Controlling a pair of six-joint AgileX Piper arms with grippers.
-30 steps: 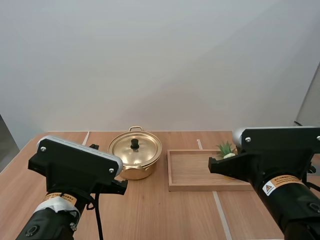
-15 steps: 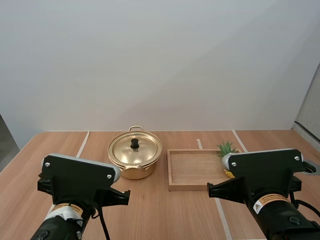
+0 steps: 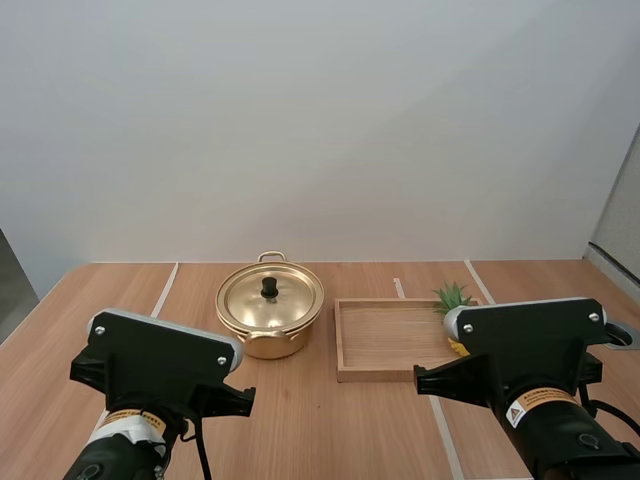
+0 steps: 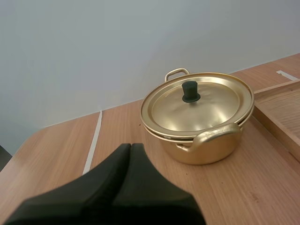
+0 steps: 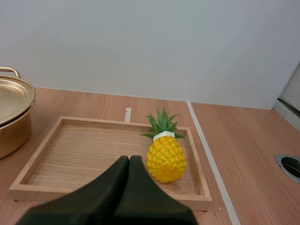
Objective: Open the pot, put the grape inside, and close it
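Gold lid (image 4: 206, 105) sits on the pot (image 4: 208, 149), pineapple (image 5: 165, 157) in the tray (image 5: 37, 152): the job looks done. Both clenched empty: left gripper (image 4: 130, 149), right gripper (image 5: 129, 161).

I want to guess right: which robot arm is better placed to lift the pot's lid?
Probably left. The left gripper, shut, faces the pot with its lid on; the right gripper faces the wooden tray holding a pineapple.

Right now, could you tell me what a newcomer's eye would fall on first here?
The shiny golden pot, lid on, stands on the table left of the wooden tray. A yellow pineapple, not a grape, stands upright at the tray's right side. The left gripper and right gripper are shut on nothing.
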